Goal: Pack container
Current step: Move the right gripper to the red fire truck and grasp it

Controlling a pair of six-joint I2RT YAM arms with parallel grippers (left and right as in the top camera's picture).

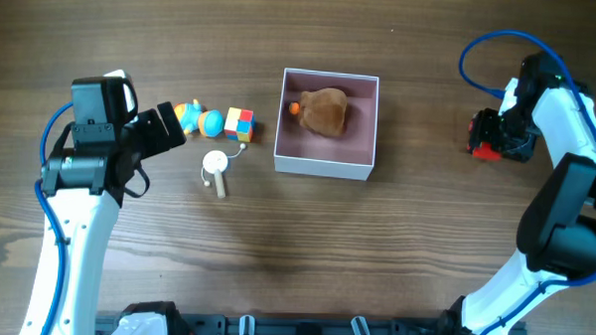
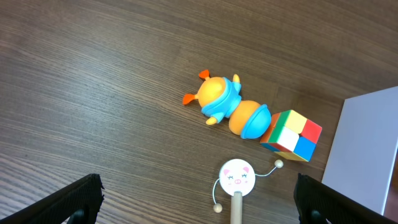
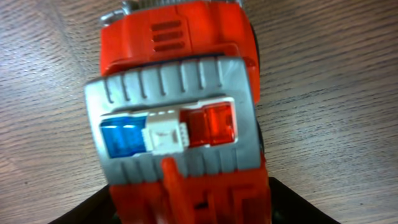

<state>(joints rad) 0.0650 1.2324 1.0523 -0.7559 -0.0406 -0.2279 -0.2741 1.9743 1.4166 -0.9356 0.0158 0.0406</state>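
Observation:
The container [image 1: 325, 168], a square white-walled box with a pink inside, stands mid-table and holds a brown plush toy [image 1: 326, 111] with an orange bit beside it. Its white wall shows at the right edge of the left wrist view [image 2: 367, 149]. My left gripper [image 1: 170, 123] is open and empty above the table [image 2: 196, 190], left of the loose toys. My right gripper [image 1: 493, 135] is part open around a red toy truck [image 3: 180, 93] with a grey roof and blue and red lights, far right of the container [image 3: 186, 208].
Left of the container lie an orange and blue caterpillar toy [image 1: 200, 119] [image 2: 230, 107], a coloured puzzle cube [image 1: 239, 124] [image 2: 291, 134] and a pig-face rattle drum on a wooden stick [image 1: 215, 169] [image 2: 237, 177]. The table is dark wood.

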